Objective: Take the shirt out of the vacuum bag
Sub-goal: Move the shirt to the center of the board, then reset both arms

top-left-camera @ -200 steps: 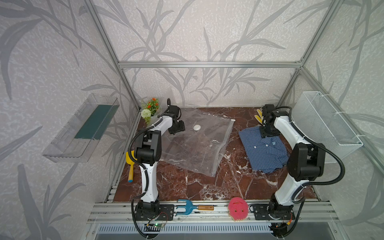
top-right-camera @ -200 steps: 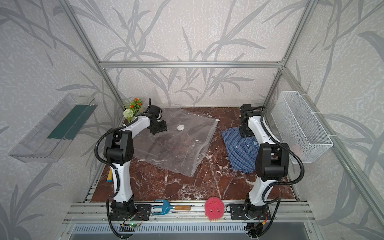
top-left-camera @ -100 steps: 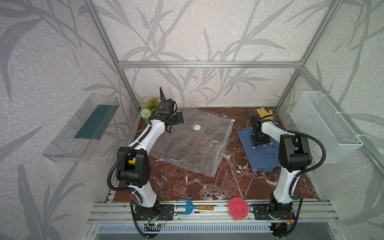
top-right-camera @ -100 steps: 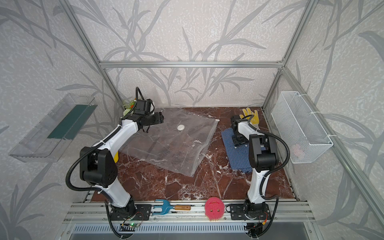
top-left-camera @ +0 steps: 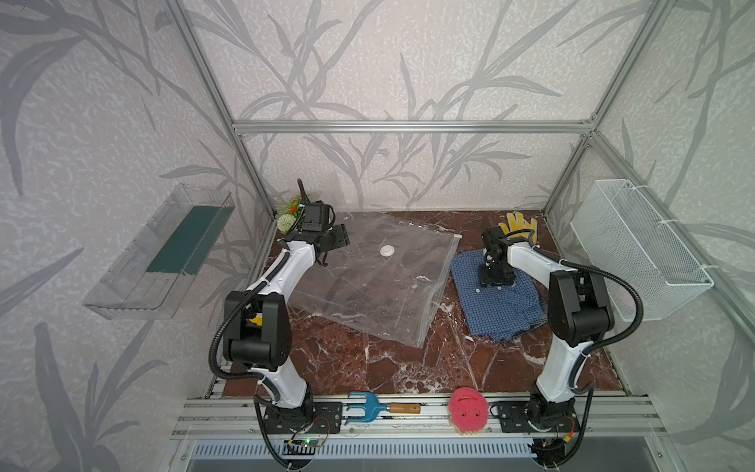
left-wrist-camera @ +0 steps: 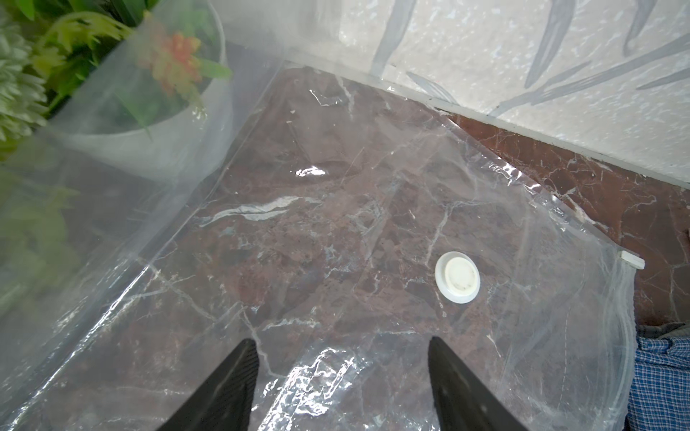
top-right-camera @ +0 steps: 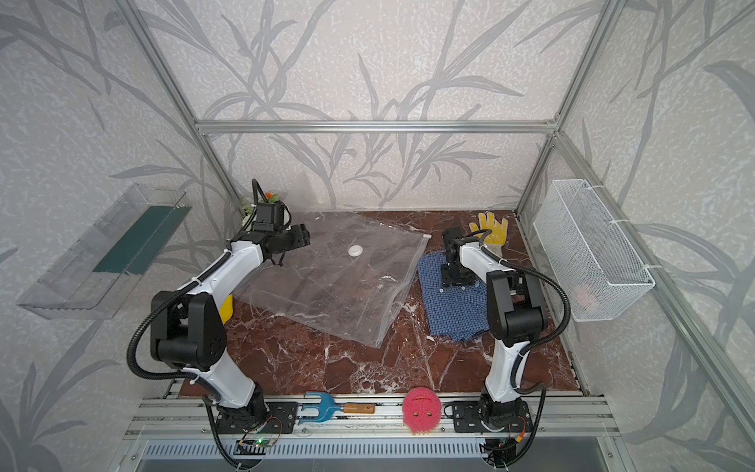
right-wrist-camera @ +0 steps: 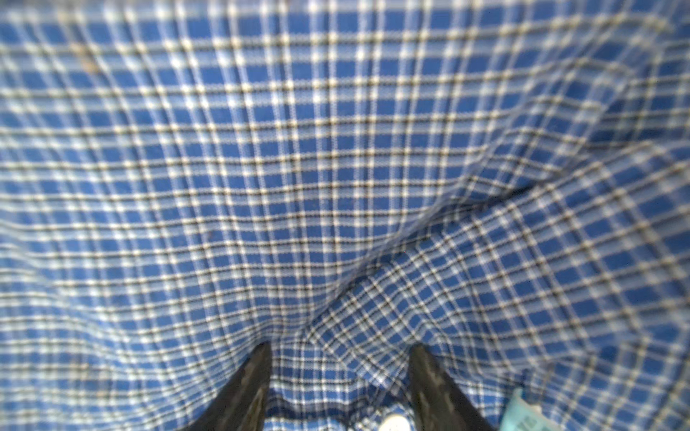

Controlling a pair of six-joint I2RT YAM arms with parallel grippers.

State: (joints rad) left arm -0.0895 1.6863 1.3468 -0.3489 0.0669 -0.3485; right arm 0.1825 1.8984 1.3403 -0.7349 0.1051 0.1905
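The clear vacuum bag lies flat on the marble table, with its round white valve facing up and its slider clip at the far right corner. The blue checked shirt lies outside the bag, just to its right. My left gripper hovers open over the bag's far left part, holding nothing. My right gripper points down onto the shirt with its jaws apart and its tips resting on the cloth.
A potted plant stands in the far left corner, touching the bag's edge. A yellow glove lies behind the shirt. A wire basket hangs on the right wall, a clear tray on the left. A blue fork and pink sponge sit on the front rail.
My left gripper has lifted off the bag's far left edge and opened a little wider. The right gripper has shifted from the shirt's far edge towards its middle. The bag lies still, but the shirt has shifted left, towards the bag.
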